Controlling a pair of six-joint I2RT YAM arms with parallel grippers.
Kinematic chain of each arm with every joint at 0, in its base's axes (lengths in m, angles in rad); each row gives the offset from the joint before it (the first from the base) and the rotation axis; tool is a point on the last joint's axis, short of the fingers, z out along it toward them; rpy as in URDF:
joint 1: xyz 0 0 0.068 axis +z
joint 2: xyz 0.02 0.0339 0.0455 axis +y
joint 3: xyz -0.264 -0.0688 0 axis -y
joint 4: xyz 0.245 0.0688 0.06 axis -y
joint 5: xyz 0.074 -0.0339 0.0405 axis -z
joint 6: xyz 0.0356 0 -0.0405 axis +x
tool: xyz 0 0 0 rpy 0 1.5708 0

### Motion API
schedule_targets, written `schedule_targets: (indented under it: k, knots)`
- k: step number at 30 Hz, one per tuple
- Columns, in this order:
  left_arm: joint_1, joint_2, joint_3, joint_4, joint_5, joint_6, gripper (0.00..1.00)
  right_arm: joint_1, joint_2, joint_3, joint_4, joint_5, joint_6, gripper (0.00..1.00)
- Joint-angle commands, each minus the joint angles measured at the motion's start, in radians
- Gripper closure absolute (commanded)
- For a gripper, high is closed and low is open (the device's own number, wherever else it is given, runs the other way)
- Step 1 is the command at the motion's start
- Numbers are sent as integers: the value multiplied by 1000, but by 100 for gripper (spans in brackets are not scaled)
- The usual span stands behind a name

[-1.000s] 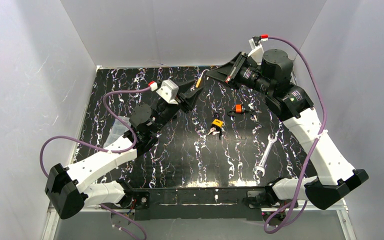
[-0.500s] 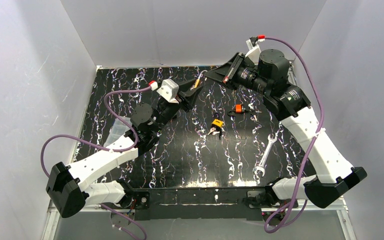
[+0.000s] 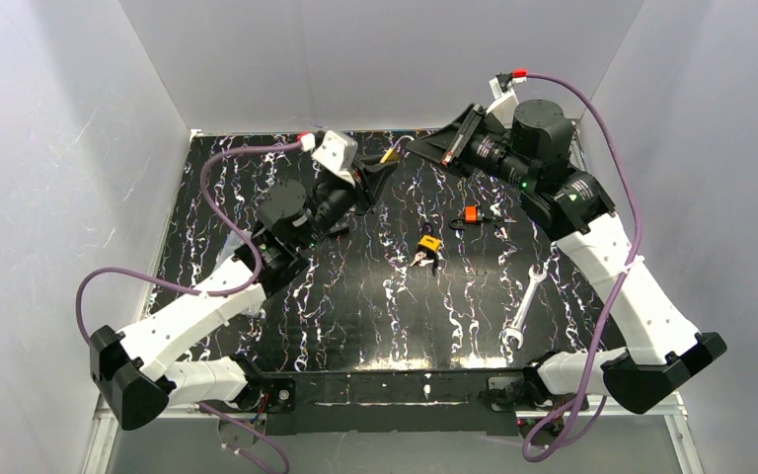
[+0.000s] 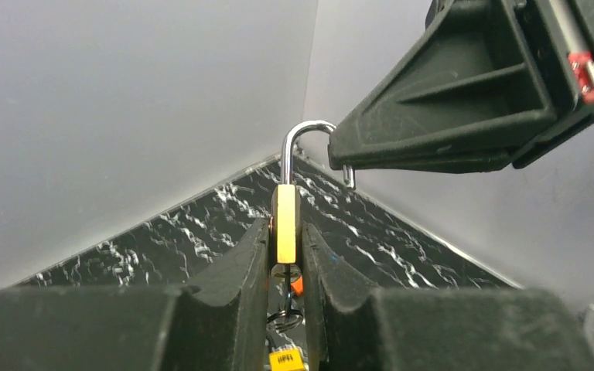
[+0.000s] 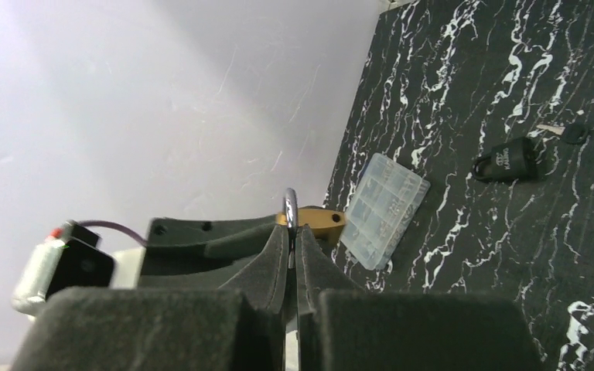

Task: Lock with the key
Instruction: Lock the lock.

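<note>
- left fingers (image 4: pixel 244 259) clenched on the brass padlock (image 4: pixel 286 220), body upright, raised above the desk's (image 3: pixel 355 296) far side;
- right fingers (image 5: pixel 274 255) pinch its open shackle (image 4: pixel 298 135)

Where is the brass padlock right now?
The brass padlock hangs above the far middle of the table in the top view, body clamped in the left end effector, shackle pinched by the right end effector.

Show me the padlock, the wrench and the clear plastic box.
padlock (image 4: pixel 286 224), left wrist view, on its brass body.
wrench (image 3: pixel 524 308), top external view, mid-shaft.
clear plastic box (image 5: pixel 383 209), right wrist view, centre of lid.
</note>
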Motion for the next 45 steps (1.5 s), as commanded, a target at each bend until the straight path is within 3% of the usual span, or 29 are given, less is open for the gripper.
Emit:
schedule_targets:
  k: [1,4,6,9,16,20,26,30,39,45]
  knots:
    - [-2,-18,238,-433,94,-85,100,-2,-62,-32,46,17,-115,96]
    - [2,1,366,-706,132,-110,100,-5,-86,-51,25,-21,-199,68]
    - [17,-19,371,-762,199,-124,100,-8,-114,-84,37,-48,-242,50]
    - [79,-29,389,-819,374,-198,100,-23,-162,-140,68,-104,-291,38]
    - [271,27,460,-884,904,-403,100,-58,-266,-223,150,-379,-443,36]
    - [289,40,455,-805,1071,-501,100,-58,-269,-229,160,-522,-472,38]
    - [290,10,407,-685,1152,-583,100,-58,-228,-190,135,-587,-430,56]
    - [290,-1,398,-664,1155,-594,100,-58,-212,-166,112,-591,-425,56]
    - [292,-4,391,-675,1151,-578,100,-58,-204,-182,227,-666,-304,54]
    - [290,4,382,-625,1156,-616,100,-55,-196,-181,240,-680,-294,57]
